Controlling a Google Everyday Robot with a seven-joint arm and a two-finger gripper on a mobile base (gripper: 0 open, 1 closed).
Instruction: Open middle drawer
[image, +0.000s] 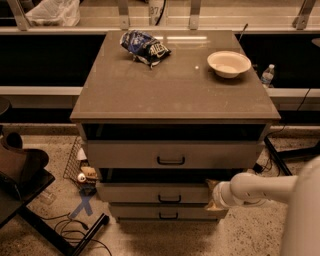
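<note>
The middle drawer is a shallow grey-beige front with a small black bar handle, second of three in the cabinet. It stands a little further out than the lowest drawer. The top drawer stands out further and overhangs it. My gripper is at the right end of the middle drawer's front, on a white arm that comes in from the right. It lies well to the right of the handle.
On the cabinet top lie a blue chip bag and a white bowl. A water bottle stands behind at the right. A dark chair, a wire basket with clutter and cables are on the floor to the left.
</note>
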